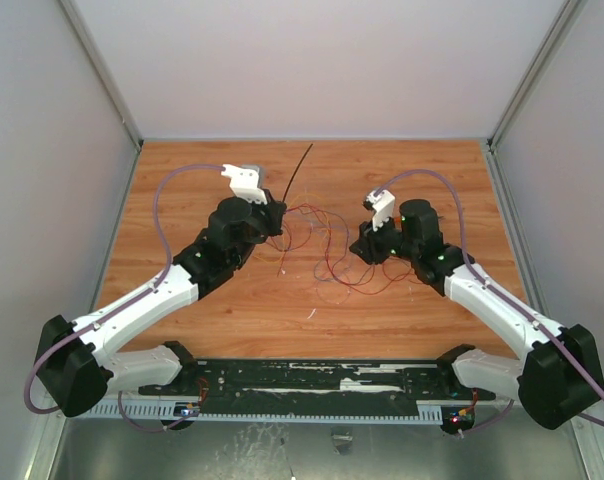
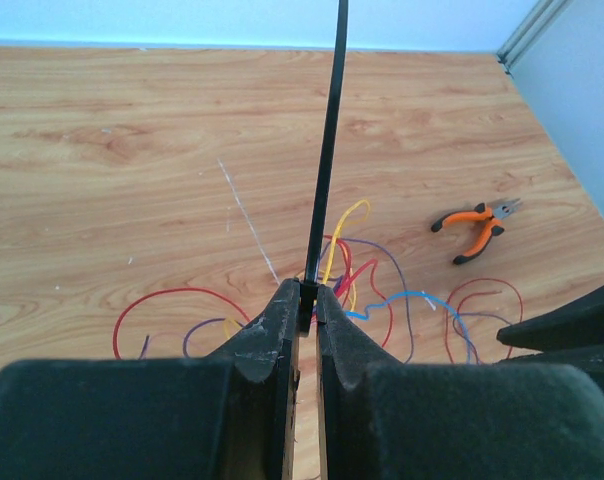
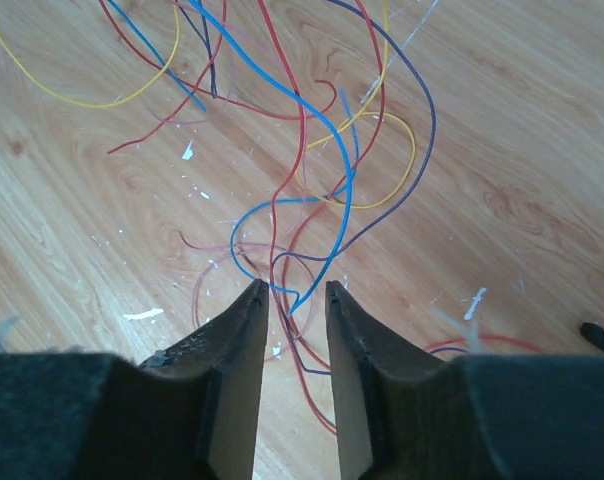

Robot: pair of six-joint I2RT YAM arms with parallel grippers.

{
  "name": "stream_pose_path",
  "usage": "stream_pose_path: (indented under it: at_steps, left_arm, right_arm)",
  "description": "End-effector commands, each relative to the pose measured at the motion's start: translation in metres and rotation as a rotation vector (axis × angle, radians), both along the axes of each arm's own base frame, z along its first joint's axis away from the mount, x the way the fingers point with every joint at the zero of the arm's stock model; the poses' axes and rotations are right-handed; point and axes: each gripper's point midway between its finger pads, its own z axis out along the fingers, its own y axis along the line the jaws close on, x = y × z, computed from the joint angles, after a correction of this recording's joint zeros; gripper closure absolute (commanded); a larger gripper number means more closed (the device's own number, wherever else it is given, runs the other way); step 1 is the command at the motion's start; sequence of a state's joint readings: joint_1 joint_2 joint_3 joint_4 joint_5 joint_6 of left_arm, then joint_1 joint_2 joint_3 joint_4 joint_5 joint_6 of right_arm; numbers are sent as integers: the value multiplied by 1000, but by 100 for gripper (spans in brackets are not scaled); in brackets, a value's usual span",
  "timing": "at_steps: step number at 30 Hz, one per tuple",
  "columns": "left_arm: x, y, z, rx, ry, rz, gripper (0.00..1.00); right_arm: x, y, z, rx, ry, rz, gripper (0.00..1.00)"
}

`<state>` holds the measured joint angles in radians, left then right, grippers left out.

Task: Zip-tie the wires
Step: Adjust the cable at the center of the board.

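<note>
Step in hand: you had the tie at the bundle, around the strands.

1. Left jaws: together, clamped on the lower end of the zip tie [image 2: 327, 150]. The strip stood straight out from the tips, up and away from them, with the strands bunched by it at its lower end.
2. Right jaws: apart by a narrow gap, gripping nothing. A blue strand and a red one of the wires [image 3: 350, 175] ran down into the gap between the tips; whether they touched either face could not be told.
3. The tangle was gathered and held up at the left jaws, only its ends spread over the desk [image 2: 132, 130] ahead of both sets of jaws and between them.

Next move, as a judgement: you needed to draw the tie tight around the strands.

Count:
- zip tie: one.
- pliers [image 2: 474, 229]: one, orange-handled, ahead and to the right of the left jaws, well apart from them.
- wires: one tangle in red, blue, yellow and purple; the strands overlapped too much to count singly.
</note>
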<state>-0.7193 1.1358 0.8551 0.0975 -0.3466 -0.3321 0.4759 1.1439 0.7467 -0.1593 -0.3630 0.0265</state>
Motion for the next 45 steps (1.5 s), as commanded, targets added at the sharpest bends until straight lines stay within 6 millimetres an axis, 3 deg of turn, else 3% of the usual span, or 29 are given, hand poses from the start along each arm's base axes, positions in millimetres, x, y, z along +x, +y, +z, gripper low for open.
stream_pose_path:
  at_steps: [1, 11, 17, 26, 31, 36, 41, 45]
  left_arm:
    - [5, 2, 23, -11, -42, 9, 100]
    - [3, 3, 23, -14, -45, 10, 100]
    - [1, 1, 22, -19, -41, -4, 100]
    - [-1, -2, 22, -22, -40, -28, 100]
    - [-2, -2, 24, -23, -45, -30, 100]
    - [-2, -1, 26, -22, -49, -32, 100]
    - [-3, -2, 26, -22, -51, -35, 100]
    - [-3, -2, 27, -25, -52, -39, 100]
  right_arm:
    - [0, 4, 16, 36, -38, 24, 67]
    - [7, 7, 44, 94, -116, 7, 62]
    - [23, 14, 68, 128, -203, 5, 62]
    - [41, 39, 88, 178, -381, 133, 68]
    - [70, 39, 61, 90, -376, 92, 71]
    - [101, 29, 13, 9, -216, -6, 60]
    - [112, 20, -19, 9, -108, -67, 51]
    - [112, 25, -38, 9, -35, -46, 49]
